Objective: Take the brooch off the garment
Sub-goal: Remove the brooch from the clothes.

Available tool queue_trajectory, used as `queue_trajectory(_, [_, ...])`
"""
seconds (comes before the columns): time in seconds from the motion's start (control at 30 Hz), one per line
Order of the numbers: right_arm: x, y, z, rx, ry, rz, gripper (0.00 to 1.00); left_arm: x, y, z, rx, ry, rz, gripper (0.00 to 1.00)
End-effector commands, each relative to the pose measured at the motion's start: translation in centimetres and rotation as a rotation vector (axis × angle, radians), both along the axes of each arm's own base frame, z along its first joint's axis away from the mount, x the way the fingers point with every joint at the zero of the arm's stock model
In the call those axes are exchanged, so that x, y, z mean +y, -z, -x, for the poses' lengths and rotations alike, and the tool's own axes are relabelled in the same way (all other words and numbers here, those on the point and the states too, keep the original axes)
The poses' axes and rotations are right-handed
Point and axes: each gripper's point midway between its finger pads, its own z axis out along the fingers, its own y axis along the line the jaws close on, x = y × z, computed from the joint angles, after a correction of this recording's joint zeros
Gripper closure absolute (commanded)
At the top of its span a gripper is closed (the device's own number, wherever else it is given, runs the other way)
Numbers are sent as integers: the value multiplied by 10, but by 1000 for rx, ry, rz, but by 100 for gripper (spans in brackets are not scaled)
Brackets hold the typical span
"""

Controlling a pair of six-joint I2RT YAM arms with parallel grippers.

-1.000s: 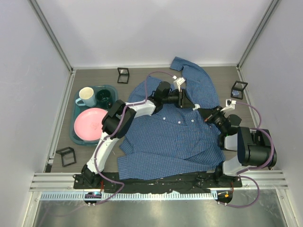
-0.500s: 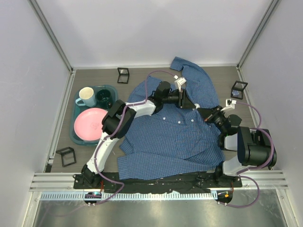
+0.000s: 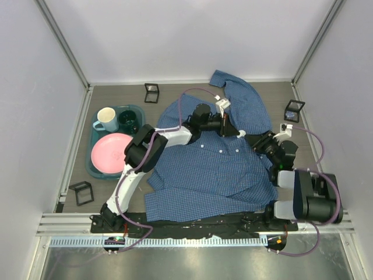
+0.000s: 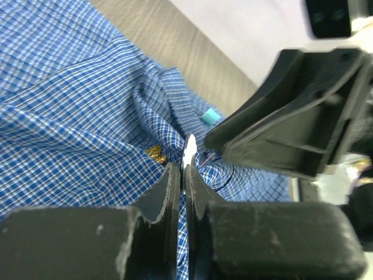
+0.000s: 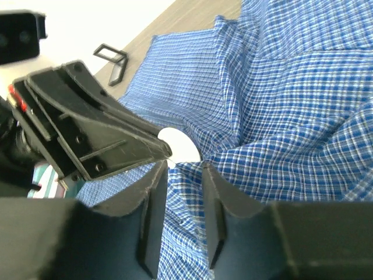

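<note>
Garment: we are looking at the large blue small-checked button-up shirt (image 3: 210,169) lying spread over the table, collar toward the right side
Brooch: we are taking the small white round disc (image 5: 180,143) at the puckered cloth near the collar to be the brooch; it is sitting against the fabric, not yet free
Left gripper: the left gripper (image 4: 182,169) is pinching that disc edge-on, fingers nearly together
Right gripper: the right gripper (image 5: 183,166) is straddling a ridge of shirt just beneath the brooch, fingers narrowly parted; we are unable to tell whether it is clamping the cloth
Gold speck: a tiny gold piece (image 4: 154,154) is showing just beside the disc; we cannot identify it
Progress: we are judging the grasp as made and the pull-off as remaining, since the cloth is gathering toward the brooch
</note>
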Motion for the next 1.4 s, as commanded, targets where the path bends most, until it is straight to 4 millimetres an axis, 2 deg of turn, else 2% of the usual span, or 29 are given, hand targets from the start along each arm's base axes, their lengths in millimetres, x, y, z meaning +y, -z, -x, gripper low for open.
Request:
queue_trajectory(0.0, [-43,-4,-6,97,249,110,60,-3,-26,-9,-311,-108,-34,100])
queue_trajectory(0.03, [-52,17,5,228,303,120,59,-4,-28,-9,-356,-120,-23,100])
queue_trajectory(0.07, [-59,2,4,215,347,125,58,-3,-24,-10,-376,-137,-32,100])
queue_trajectory(0.1, [-69,12,11,284,416,128,57,-5,-22,-11,-394,-155,-39,100])
queue_trajectory(0.17, [-75,12,18,332,475,90,56,-8,-22,-14,-444,-165,-53,100])
queue_trajectory(0.2, [-77,25,27,402,494,86,56,-12,-19,-13,-472,-181,-71,100])
queue_trajectory(0.27, [-72,35,32,469,503,24,57,-13,-16,-11,-583,-194,-109,100])
queue_trajectory(0.3, [-67,48,39,530,490,4,60,-19,-14,-4,-624,-193,-124,100])
queue_trajectory(0.37, [-58,60,45,576,466,-39,61,-18,-12,-7,-751,-236,-179,100])
queue_trajectory(0.4, [-55,66,46,600,460,-67,63,-24,-14,1,-791,-231,-181,100])
queue_trajectory(0.53, [-57,82,53,659,490,-74,65,-25,-12,4,-992,-256,-214,100])
queue_trajectory(0.57, [-59,81,51,661,508,-78,64,-22,-8,3,-1062,-272,-249,100])
queue_trajectory(0.6, [-61,87,56,700,530,-81,65,-21,-14,0,-1101,-307,-238,100])
queue_trajectory(0.63, [-63,95,60,750,561,-89,65,-20,-10,-3,-1125,-327,-256,100])
queue_trajectory(0.67, [-75,94,58,770,626,-65,64,-16,-12,-9,-1152,-366,-286,100])
queue_trajectory(0.7, [-77,104,69,849,650,-50,65,-12,-13,-15,-1192,-392,-316,100])
queue_trajectory(0.87, [-87,123,84,953,719,-57,67,-5,-36,-35,-1291,-528,-343,100])
queue_trajectory(0.93, [-92,128,92,963,748,-61,67,-3,-44,-41,-1296,-570,-329,100])
queue_trajectory(1.0, [-98,122,91,934,767,-53,67,-8,-44,-43,-1291,-570,-317,100])
queue_trajectory(1.2, [-122,100,74,836,803,78,67,-11,-47,-38,-1280,-547,-290,100])
queue_trajectory(1.27, [-139,92,68,810,857,140,67,-4,-45,-37,-1288,-562,-303,100])
queue_trajectory(1.3, [-144,95,68,822,863,187,67,2,-58,-37,-1292,-593,-293,100])
queue_trajectory(1.33, [-155,89,63,809,901,220,66,14,-51,-36,-1280,-617,-331,100])
queue_trajectory(1.37, [-157,88,62,812,907,232,66,23,-57,-37,-1264,-653,-336,100])
